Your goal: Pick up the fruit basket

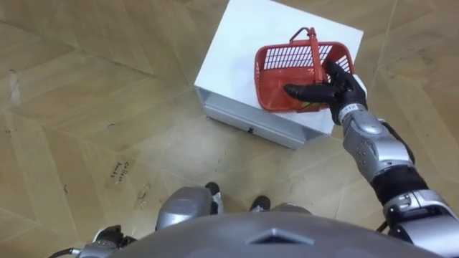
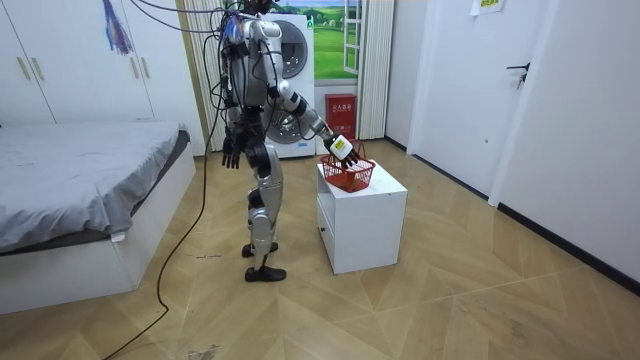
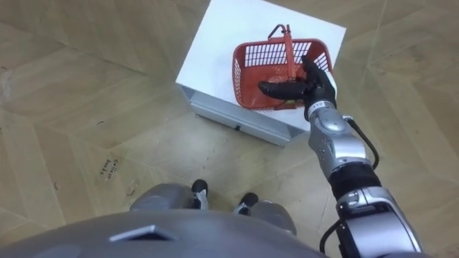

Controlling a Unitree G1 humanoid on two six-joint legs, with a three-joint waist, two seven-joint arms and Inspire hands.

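Basket (image 1: 283,68), red and meshed, sits on top of the white cabinet (image 1: 240,50), toward its right end as I look down. My right hand (image 1: 338,87) lies over the basket's near rim. Its fingers (image 1: 305,92) are stretched fairly straight and spread apart, just beside the upright handle (image 1: 313,44), clamped on nothing I can see. My left hand (image 2: 231,155) hangs loose at my hip. I stand close before the cabinet.

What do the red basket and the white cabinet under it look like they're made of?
Basket: likely moulded plastic, matte red, judging by its even lattice walls. Cabinet: smooth white flat panels, probably painted or laminated board; unclear which.
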